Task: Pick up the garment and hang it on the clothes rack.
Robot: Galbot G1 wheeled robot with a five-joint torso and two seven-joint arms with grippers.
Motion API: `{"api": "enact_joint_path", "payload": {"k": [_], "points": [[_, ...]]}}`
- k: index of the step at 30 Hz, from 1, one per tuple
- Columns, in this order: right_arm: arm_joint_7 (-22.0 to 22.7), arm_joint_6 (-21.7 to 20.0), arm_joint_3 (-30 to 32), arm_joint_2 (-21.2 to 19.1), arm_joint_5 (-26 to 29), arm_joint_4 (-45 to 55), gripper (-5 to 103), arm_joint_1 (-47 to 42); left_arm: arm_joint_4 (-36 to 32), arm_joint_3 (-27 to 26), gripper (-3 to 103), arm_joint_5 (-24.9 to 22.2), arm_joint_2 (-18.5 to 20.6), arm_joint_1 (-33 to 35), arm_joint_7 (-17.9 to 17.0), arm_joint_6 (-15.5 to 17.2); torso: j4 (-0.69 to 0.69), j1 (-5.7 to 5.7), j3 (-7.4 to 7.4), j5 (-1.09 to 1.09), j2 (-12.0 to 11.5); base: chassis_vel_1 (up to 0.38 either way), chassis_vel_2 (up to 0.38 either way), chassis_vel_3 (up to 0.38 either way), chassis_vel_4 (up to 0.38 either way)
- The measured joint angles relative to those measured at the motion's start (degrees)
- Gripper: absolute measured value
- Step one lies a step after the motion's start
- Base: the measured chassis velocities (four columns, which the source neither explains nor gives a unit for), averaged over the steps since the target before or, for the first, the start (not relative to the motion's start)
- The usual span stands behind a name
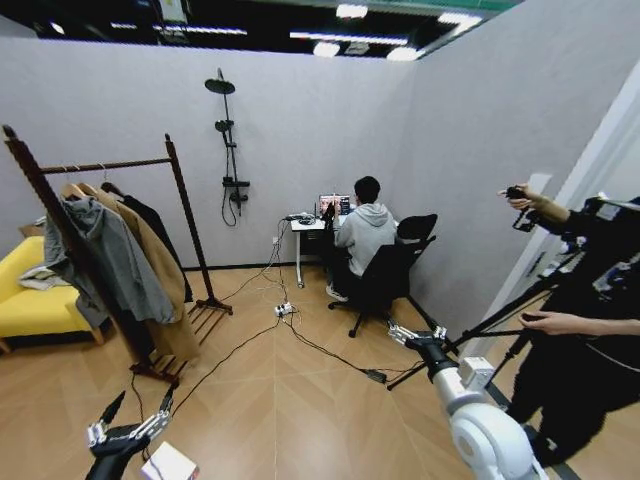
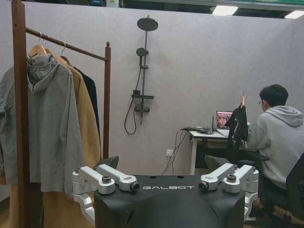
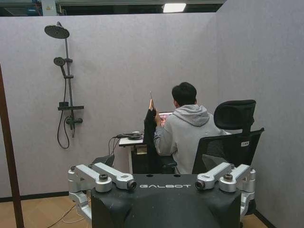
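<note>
The left tool (image 2: 166,183) stands open in the foreground, its two silver fingers (image 2: 107,178) spread wide apart over a black body. Beside it stands the clothes rack (image 2: 20,109). On its bar hang a grey hooded jacket (image 2: 45,123), a tan coat (image 2: 85,118) and, just behind them, the garment (image 2: 91,92) in black. A shower set (image 2: 142,71) is on the wall. Far off, a dark cloth on a hanger (image 2: 237,126) hangs beside a white table (image 2: 206,135).

Reddish-brown clothes rack (image 1: 120,165) — grey jacket (image 1: 110,255), tan coat (image 1: 160,270), black garment (image 1: 160,225).
</note>
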Motion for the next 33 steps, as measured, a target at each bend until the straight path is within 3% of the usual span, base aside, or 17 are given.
{"api": "enact_joint_path", "payload": {"k": [33], "points": [[-1.08,0.46,-0.25,0.19,-0.33,-0.51,100,-0.41,0.0,0.0,100,0.0,0.0,0.0,0.0,0.0,0.0,0.0,0.0,0.0,0.0,0.0,0.0,0.0,0.0]]}}
